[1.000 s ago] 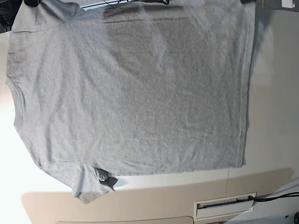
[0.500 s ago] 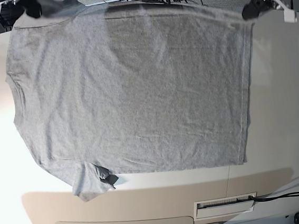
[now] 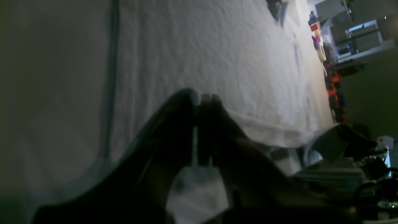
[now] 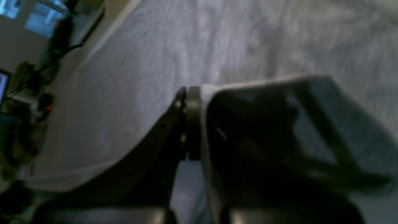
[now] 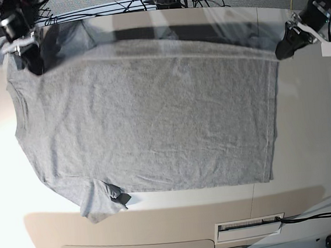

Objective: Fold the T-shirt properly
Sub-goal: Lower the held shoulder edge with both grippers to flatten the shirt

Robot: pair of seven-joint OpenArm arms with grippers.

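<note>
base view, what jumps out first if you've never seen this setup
A big grey T-shirt spread flat fills most of the pale table, its far edge lifted off the surface. Each arm pinches a far corner: the right tool at the top left of the view, the left tool at the top right. One sleeve lies bunched at the near edge, lower left.
</note>
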